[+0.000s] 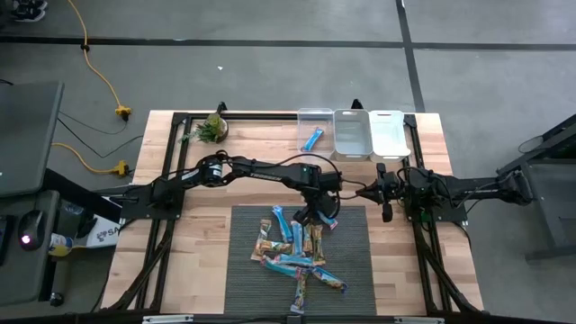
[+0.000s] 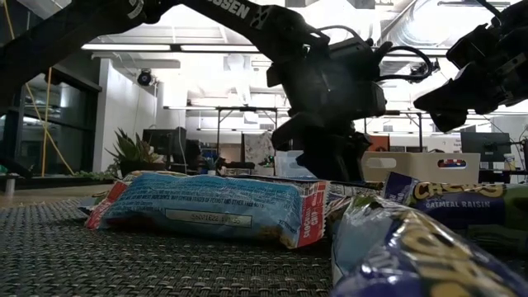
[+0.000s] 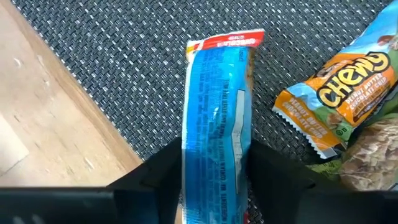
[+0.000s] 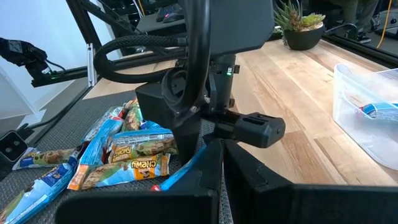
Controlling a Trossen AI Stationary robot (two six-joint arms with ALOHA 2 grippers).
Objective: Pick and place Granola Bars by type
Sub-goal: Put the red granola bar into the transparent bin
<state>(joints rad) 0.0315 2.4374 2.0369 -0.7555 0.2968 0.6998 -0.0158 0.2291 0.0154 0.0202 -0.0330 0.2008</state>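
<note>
A blue granola bar [image 3: 216, 106] with a red end lies on the grey woven mat [image 3: 124, 68], near the mat's far right corner [image 1: 328, 222]. My left gripper [image 3: 214, 183] reaches down over it from the table's left [image 1: 320, 212], one finger at each long side of the bar. More granola bars lie in a loose pile [image 1: 297, 256] on the mat, blue ones and orange and green ones [image 3: 339, 93]. My right gripper [image 4: 219, 177] waits shut above the table's right side [image 1: 387, 205], holding nothing. My left gripper is closing on the blue bar with its two fingers, one at each long edge [image 3: 186, 171], near the end opposite the red-striped one. The fingers [image 3: 158, 183] slant down from above and lie across the bar. The bar lies flat on the mat.
Three bins stand in a row at the table's far edge: a clear one [image 1: 315, 117] with one blue bar [image 1: 312, 138] in it, and two more [image 1: 352, 132] [image 1: 389, 132]. A potted plant [image 1: 213, 128] sits at the far left. Bare wood borders the mat.
</note>
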